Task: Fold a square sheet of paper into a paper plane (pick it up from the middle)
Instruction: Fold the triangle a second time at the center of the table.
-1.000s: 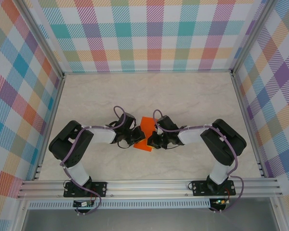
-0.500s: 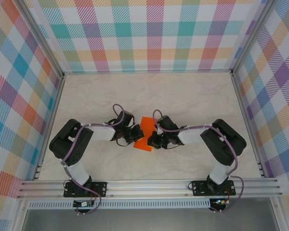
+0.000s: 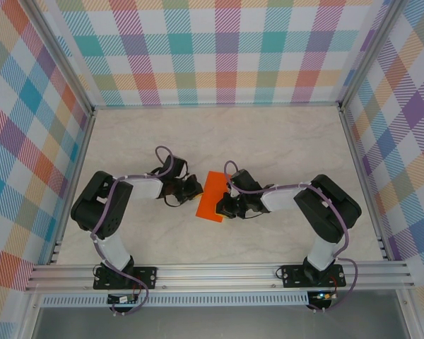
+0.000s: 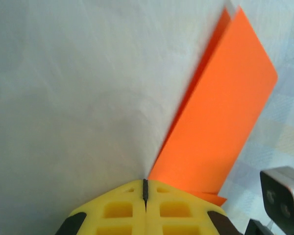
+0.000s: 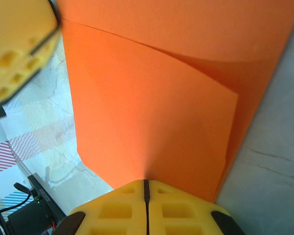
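The orange sheet of paper (image 3: 210,196), folded into a long layered strip, sits mid-table between the two arms. My right gripper (image 3: 223,205) is at its right edge. In the right wrist view the yellow jaws (image 5: 146,183) are shut with the paper (image 5: 152,107) running out from their tip, seemingly pinched there. My left gripper (image 3: 195,189) is just left of the paper, shut and empty. In the left wrist view its tip (image 4: 145,183) lies beside the paper's (image 4: 220,112) near corner, apart from it. The left fingers (image 5: 14,54) show beyond the paper's far side.
The pale marble tabletop (image 3: 283,141) is walled by an aluminium frame and plaid panels (image 3: 219,49) on three sides. Both arm bases are bolted to the front rail (image 3: 219,272). Part of the right wrist (image 4: 281,196) lies close to the left gripper.
My left gripper has drawn back leftward off the paper, still shut. More of the orange sheet now shows. The right gripper has stayed put at the paper's right edge.
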